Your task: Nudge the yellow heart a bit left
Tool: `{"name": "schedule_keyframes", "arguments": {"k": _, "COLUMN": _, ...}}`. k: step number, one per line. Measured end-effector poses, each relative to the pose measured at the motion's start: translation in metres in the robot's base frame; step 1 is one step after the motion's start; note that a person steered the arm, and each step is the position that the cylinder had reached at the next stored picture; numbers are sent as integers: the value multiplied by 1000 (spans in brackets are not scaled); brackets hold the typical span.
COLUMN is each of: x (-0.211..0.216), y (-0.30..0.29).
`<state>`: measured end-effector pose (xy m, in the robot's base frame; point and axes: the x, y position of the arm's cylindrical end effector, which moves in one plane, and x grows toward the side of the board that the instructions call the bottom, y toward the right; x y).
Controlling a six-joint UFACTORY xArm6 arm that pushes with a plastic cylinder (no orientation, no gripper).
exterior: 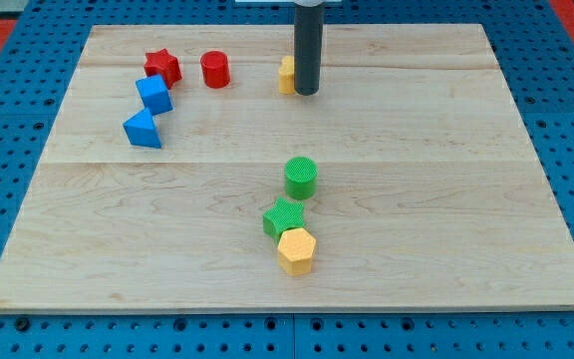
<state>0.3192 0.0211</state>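
Yellow heart sits far on the board, roughly centre of its width, at the view's top. My tip is right against its right side, apparently touching. The rod covers most of the block, so only a yellow sliver shows on the left of the rod.

No pincer on this rig, just a rod, so nothing to release or clench; contact is push only.

Handling, my read: small, rigid, light block. Should slide easily on smooth wood, not fragile. Light also means it overshoots or spins if pushed off-centre. The heart outline has lobes and a point, so an off-axis contact probably rotates it rather than translating it. Best contact is mid-height of the right face, in line with its centre, pushing straight left, short stroke.

Looks: plain yellow, flat-topped. Heart shape can't be confirmed from here because the rod hides it; only the left edge is visible.

Neighbours: red cylinder is the nearest block to the left, clearly apart, with the red star beyond it. A small nudge shouldn't reach them. Blue blocks are further left and nearer. Green cylinder, green star and yellow hexagon are well clear on the near side.
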Motion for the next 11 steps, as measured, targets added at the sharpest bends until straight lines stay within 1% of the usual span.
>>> {"name": "schedule_keyframes", "arguments": {"k": 2, "x": -6, "y": -26}}
{"name": "schedule_keyframes", "arguments": {"k": 3, "x": -2, "y": -19}}
{"name": "schedule_keyframes", "arguments": {"k": 4, "x": 4, "y": 14}}
{"name": "schedule_keyframes", "arguments": {"k": 5, "x": -8, "y": 37}}
{"name": "schedule_keyframes", "arguments": {"k": 6, "x": -36, "y": 23}}
{"name": "schedule_keyframes", "arguments": {"k": 7, "x": -37, "y": 14}}
{"name": "schedule_keyframes", "arguments": {"k": 9, "x": -26, "y": 4}}
{"name": "schedule_keyframes", "arguments": {"k": 11, "x": -27, "y": -6}}
